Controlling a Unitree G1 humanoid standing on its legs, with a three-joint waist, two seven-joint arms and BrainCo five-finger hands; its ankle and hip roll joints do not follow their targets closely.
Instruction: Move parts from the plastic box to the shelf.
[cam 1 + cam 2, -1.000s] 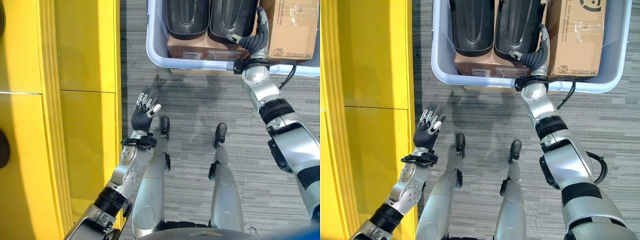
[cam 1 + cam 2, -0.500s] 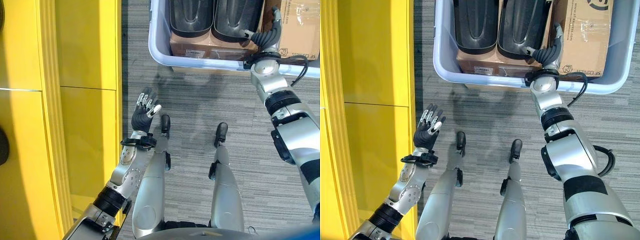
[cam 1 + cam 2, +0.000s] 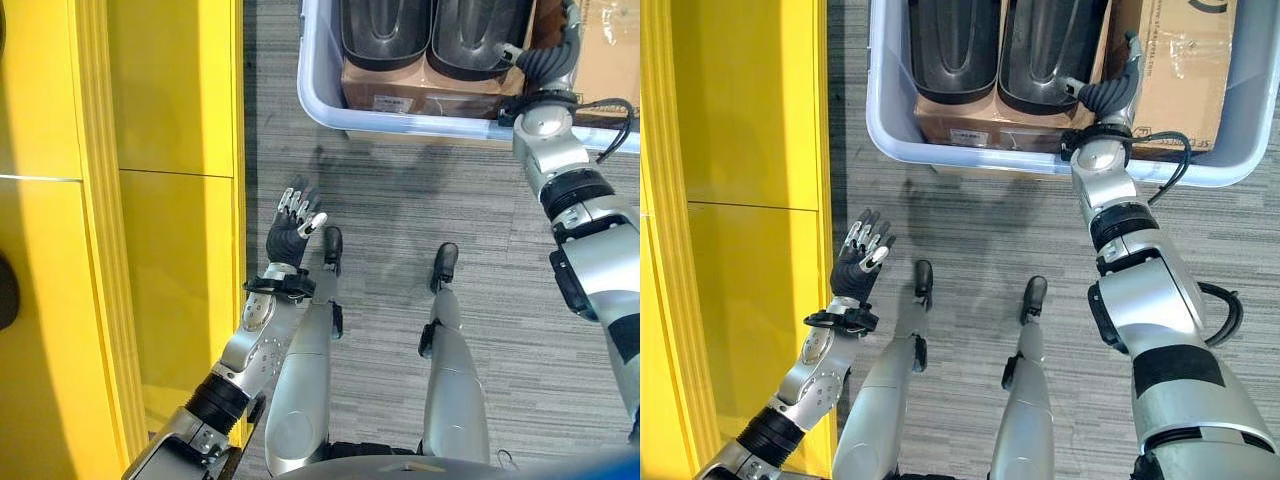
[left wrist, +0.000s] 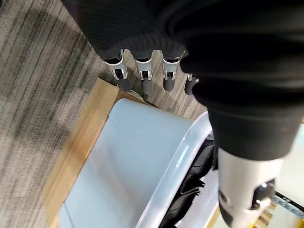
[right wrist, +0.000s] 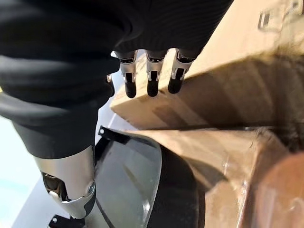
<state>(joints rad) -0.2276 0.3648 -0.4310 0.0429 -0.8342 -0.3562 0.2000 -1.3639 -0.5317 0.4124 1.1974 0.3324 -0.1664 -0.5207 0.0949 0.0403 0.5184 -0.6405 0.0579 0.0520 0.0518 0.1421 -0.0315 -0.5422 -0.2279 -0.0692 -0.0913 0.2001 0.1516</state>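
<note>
right hand [image 3: 1108, 95] fingers straight over glossy black curved part [image 3: 1048, 50] in plastic box [image 3: 890, 120]; left hand [image 3: 290, 235] spread

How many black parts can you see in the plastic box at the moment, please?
2. One black part lies at the box's left, the other black part right beside it, next to the right robot hand. Both rest on cardboard boxes; more may be hidden beneath.

The plastic box [image 3: 885, 120] seems cut off by the frame's edge.
</note>
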